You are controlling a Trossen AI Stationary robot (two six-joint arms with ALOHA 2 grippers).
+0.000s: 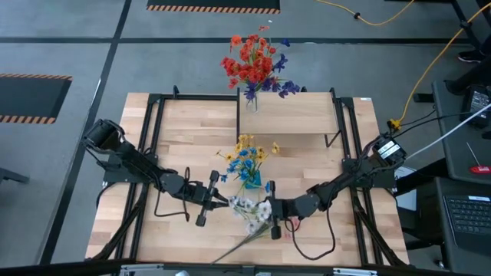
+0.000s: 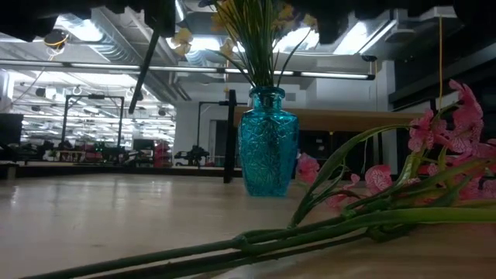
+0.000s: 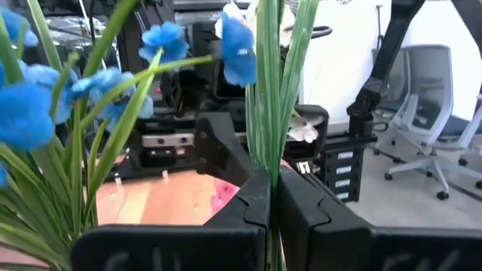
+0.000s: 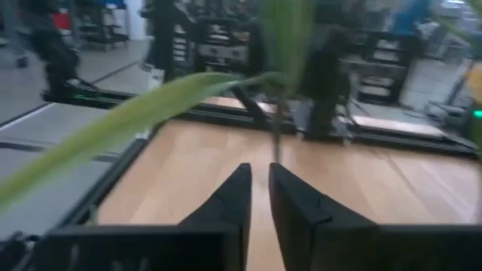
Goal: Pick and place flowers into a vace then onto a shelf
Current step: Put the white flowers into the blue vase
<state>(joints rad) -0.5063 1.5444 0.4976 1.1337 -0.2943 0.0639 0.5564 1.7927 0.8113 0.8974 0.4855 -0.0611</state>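
Note:
A turquoise glass vase (image 1: 254, 185) (image 2: 267, 147) stands mid-table and holds yellow and blue flowers (image 1: 245, 157). Next to it, a white-bloomed flower stem (image 1: 247, 205) sits between my two grippers. My left gripper (image 1: 225, 201) (image 3: 273, 184) is shut on its stalks from the left. My right gripper (image 1: 275, 208) (image 4: 260, 169) meets it from the right, fingers almost together. A pink flower stem (image 1: 245, 241) (image 2: 349, 221) lies flat on the table near the near edge. The shelf (image 1: 307, 115) (image 2: 349, 118) stands at the far side. My left gripper pinches a bunch of thin green stalks (image 3: 268, 143) between its two fingers. The fingers lie across the stalks, which stand upright above them with a white bloom (image 3: 233, 11) on top. My right gripper has a thin stalk (image 4: 276, 139) rising from the narrow gap between its fingertips. I cannot tell whether the fingers touch it.
A clear vase with red and purple flowers (image 1: 253, 67) stands on the shelf's far left corner. Black frame rails (image 1: 149, 146) run along both table sides. Blue blooms (image 3: 45, 98) crowd close beside my left gripper. Bare tabletop lies left of the turquoise vase.

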